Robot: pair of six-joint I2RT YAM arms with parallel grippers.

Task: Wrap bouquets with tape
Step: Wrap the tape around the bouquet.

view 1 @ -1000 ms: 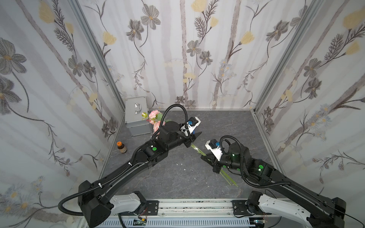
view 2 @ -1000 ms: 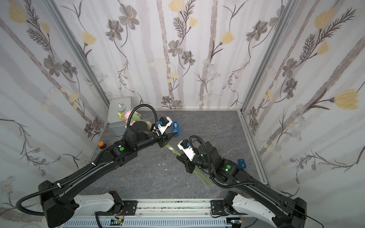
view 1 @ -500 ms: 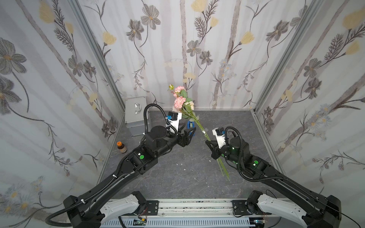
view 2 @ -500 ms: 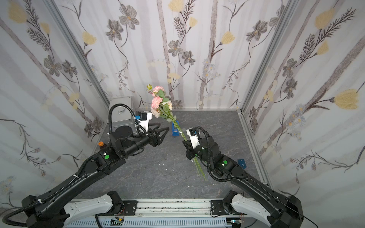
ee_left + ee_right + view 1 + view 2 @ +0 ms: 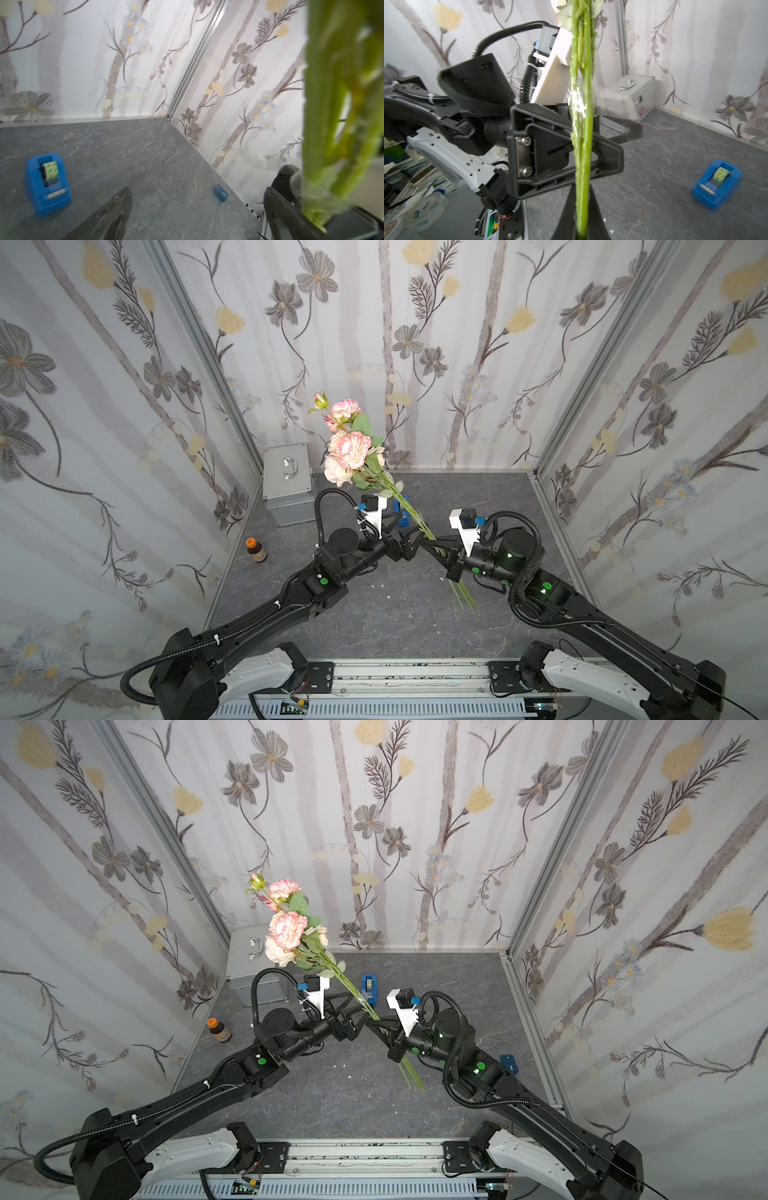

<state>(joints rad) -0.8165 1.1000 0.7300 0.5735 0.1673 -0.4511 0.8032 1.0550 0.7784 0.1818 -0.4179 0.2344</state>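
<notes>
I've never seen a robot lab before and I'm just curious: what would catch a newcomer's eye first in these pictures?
The bouquet of pale pink flowers stands out, held up tilted mid-booth, its green stems clamped in the jaws of the right arm. The left arm has its jaws wide open close beside those stems. A small blue tape dispenser sits on the grey floor farther back.

Bouquet (image 5: 351,448) mid-frame, raised off the surface (image 5: 374,626), heads upper left. Stems run lower right through right gripper (image 5: 432,547); left gripper (image 5: 409,537) just left. Tape (image 5: 369,988) right of stems. Case (image 5: 289,483) upper-left corner, bottle (image 5: 256,549) below it.
</notes>
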